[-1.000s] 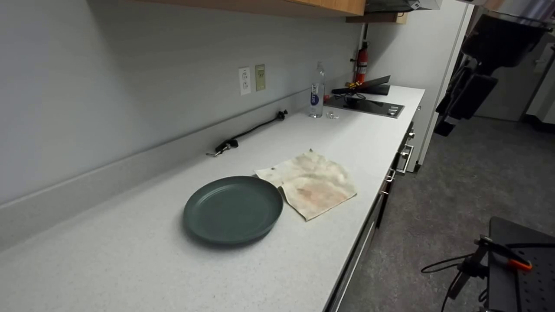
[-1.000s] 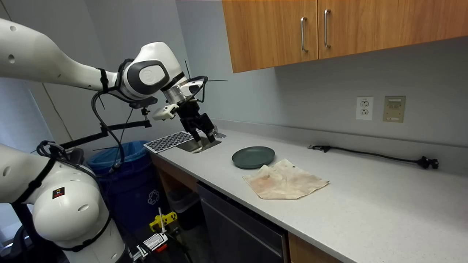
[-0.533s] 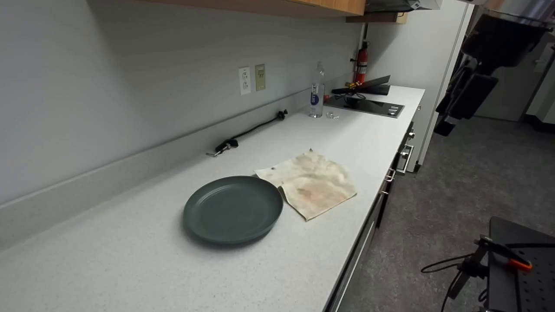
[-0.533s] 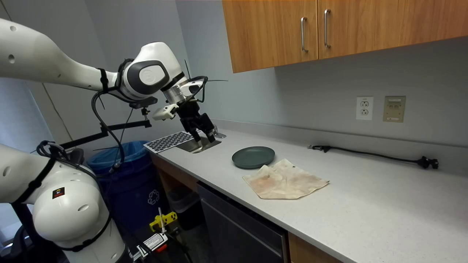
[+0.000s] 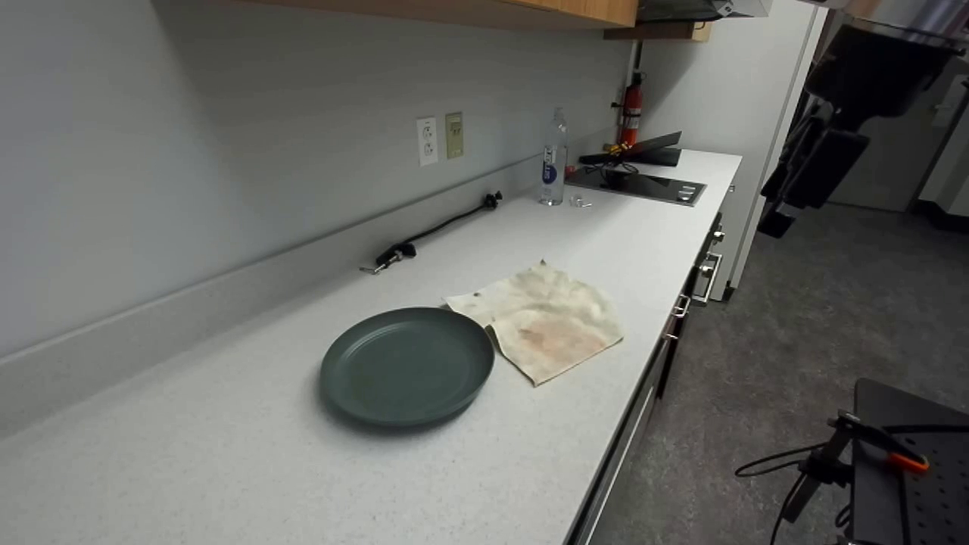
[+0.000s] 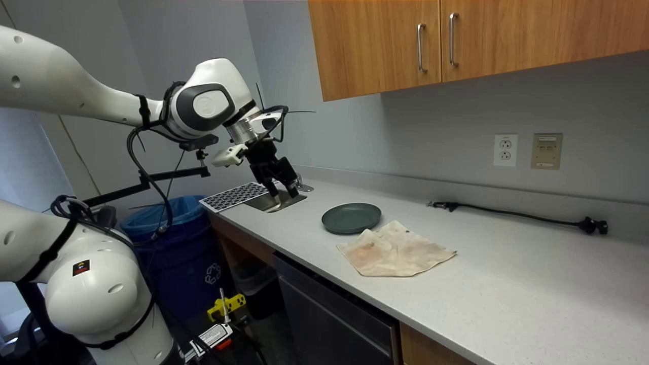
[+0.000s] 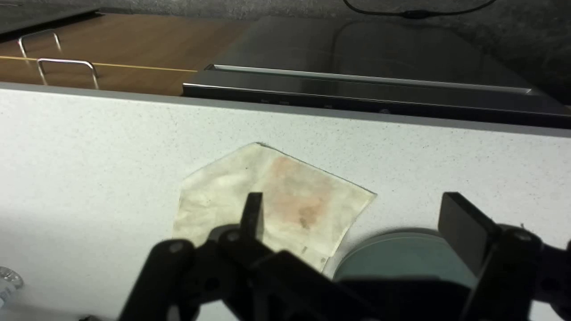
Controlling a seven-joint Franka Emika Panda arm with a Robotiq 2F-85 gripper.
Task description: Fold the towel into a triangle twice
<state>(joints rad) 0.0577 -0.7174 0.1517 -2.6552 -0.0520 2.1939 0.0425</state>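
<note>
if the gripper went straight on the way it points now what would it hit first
Probably the bare countertop, by the corner of the towel that shows ahead of the gripper in the wrist view. Depth is unclear, so the towel itself could come first.

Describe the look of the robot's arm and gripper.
The arm is white, smooth and rounded, with black straps, looping black cables and a small dark sticker low down. A silver collar leads to the gripper, which is black and angular, with two blocky fingers.
</note>
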